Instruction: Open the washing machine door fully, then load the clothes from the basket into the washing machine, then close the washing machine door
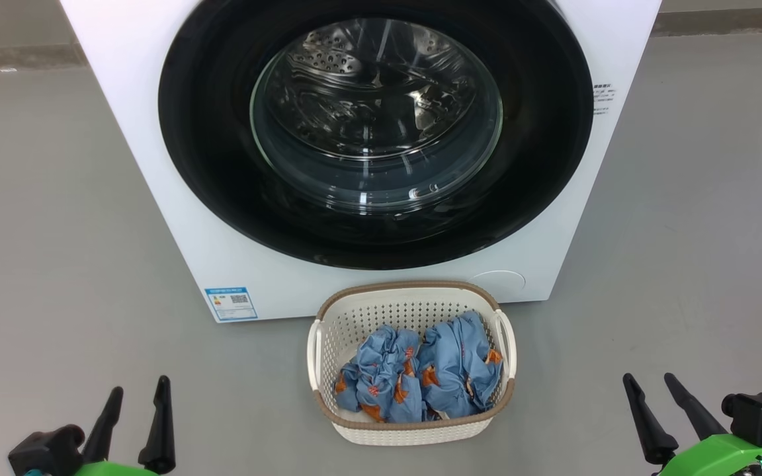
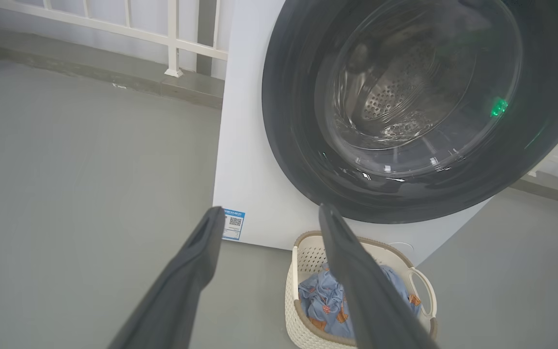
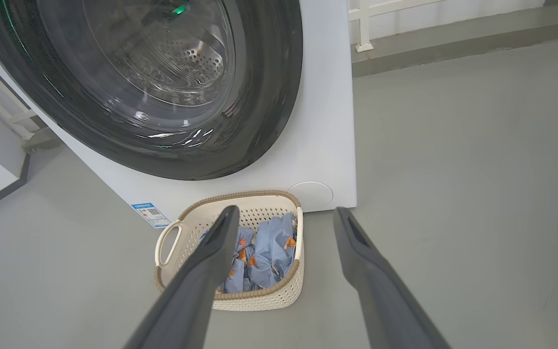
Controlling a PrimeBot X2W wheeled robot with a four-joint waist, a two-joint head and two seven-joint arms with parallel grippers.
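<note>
The white washing machine [image 1: 156,172] stands straight ahead, its round black-framed door [image 1: 222,165] shut flat against the front, the steel drum visible through the glass. On the floor before it sits the cream basket [image 1: 411,296] with two crumpled light-blue clothes [image 1: 414,377] inside. My left gripper [image 1: 139,393] hangs open low at the left, well clear of the basket. My right gripper [image 1: 649,380] is open low at the right. In the wrist views the left gripper [image 2: 270,212] and right gripper [image 3: 284,213] both stand empty, pointing toward basket [image 2: 298,257] [image 3: 240,198] and door [image 2: 288,145] [image 3: 269,97].
Grey floor [image 1: 57,264] lies open on both sides of the machine. A white railing [image 2: 172,43] on a low kerb runs behind the washer. A blue label sticker [image 1: 230,303] marks the machine's lower left front.
</note>
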